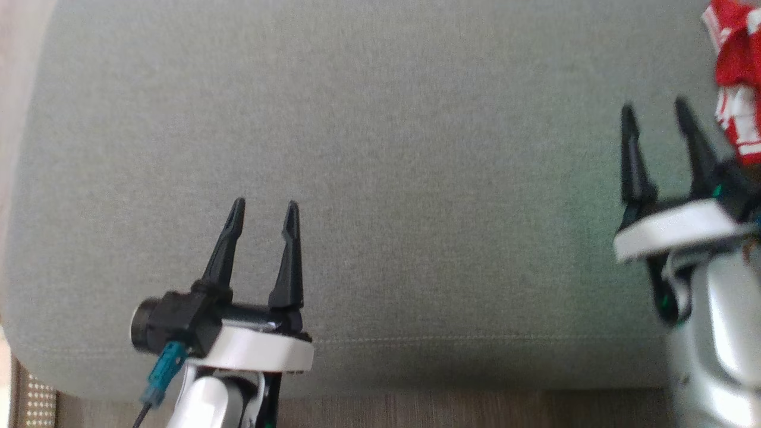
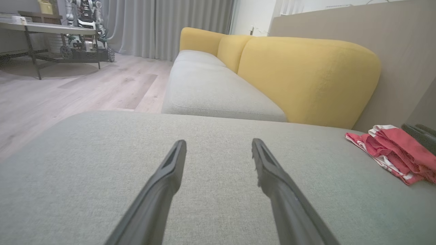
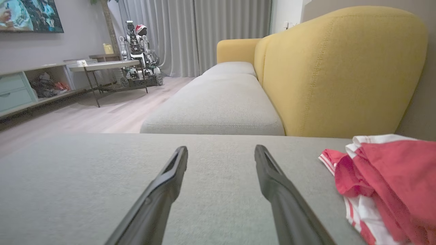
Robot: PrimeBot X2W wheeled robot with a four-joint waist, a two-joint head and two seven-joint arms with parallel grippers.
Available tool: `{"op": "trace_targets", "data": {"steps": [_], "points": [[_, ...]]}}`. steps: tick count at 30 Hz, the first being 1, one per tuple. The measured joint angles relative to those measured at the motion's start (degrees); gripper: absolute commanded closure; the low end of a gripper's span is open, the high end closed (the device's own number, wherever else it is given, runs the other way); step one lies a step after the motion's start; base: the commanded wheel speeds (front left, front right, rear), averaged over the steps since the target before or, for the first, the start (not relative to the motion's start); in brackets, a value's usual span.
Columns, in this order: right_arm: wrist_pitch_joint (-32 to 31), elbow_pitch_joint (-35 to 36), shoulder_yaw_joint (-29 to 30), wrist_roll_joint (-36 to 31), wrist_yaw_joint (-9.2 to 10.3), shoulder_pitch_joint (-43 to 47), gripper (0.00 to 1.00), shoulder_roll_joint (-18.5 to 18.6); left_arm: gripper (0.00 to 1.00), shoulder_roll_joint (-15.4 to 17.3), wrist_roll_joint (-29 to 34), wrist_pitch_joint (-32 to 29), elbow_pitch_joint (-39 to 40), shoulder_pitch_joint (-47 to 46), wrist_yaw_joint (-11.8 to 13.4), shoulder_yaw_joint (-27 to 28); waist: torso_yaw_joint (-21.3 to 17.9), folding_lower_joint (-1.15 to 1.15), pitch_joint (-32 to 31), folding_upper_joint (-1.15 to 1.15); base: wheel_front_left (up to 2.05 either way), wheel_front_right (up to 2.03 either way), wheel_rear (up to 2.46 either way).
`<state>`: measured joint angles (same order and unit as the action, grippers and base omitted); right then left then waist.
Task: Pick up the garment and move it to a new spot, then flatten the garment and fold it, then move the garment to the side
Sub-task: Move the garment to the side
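The garment (image 1: 737,77) is a red and white striped cloth, bunched at the far right edge of the grey cushion (image 1: 380,178). The left wrist view has the garment (image 2: 395,151) at the right, and in the right wrist view the garment (image 3: 385,187) lies close on the right. My right gripper (image 1: 654,110) stands open just left of the garment, with nothing between its fingers. Near the cushion's front edge, well to the left, my left gripper (image 1: 264,205) is open and empty.
Yellow backrests (image 3: 340,68) rise behind the cushion, and a second grey seat (image 2: 211,92) continues beyond it. Wooden floor (image 2: 85,88) lies past the cushion edge, with a table (image 3: 102,66) and another robot (image 3: 138,51) far off.
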<state>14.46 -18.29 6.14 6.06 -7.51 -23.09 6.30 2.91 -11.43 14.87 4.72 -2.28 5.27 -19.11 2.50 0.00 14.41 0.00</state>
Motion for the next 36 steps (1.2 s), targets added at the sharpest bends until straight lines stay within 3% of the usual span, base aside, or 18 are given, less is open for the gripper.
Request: {"op": "trace_targets", "data": {"steps": [5,12,19,36], "points": [[0.00,8.68,-1.33,2.25,0.00,10.63,0.00,-2.48,0.00,0.03,-1.22,0.00,0.26,3.28,0.82,1.83,0.45,0.00,-4.69,0.00,0.00,0.00,0.00],[0.01,17.30,-0.91,3.37,0.00,21.86,0.00,-3.15,0.00,0.05,2.35,0.00,0.98,7.08,0.21,3.24,0.48,0.00,-9.69,0.00,0.00,0.00,0.00],[0.00,16.81,-0.88,3.90,0.00,30.72,0.00,-3.75,0.00,0.20,5.60,0.00,0.78,12.59,-0.97,3.82,-0.16,0.00,-13.78,0.00,0.00,0.00,0.00],[0.00,16.53,-1.98,3.50,0.00,31.08,0.00,-3.93,0.00,0.21,6.78,0.00,-0.75,12.79,-2.27,4.88,-0.18,0.00,-15.91,0.00,0.00,0.00,0.00]]}}
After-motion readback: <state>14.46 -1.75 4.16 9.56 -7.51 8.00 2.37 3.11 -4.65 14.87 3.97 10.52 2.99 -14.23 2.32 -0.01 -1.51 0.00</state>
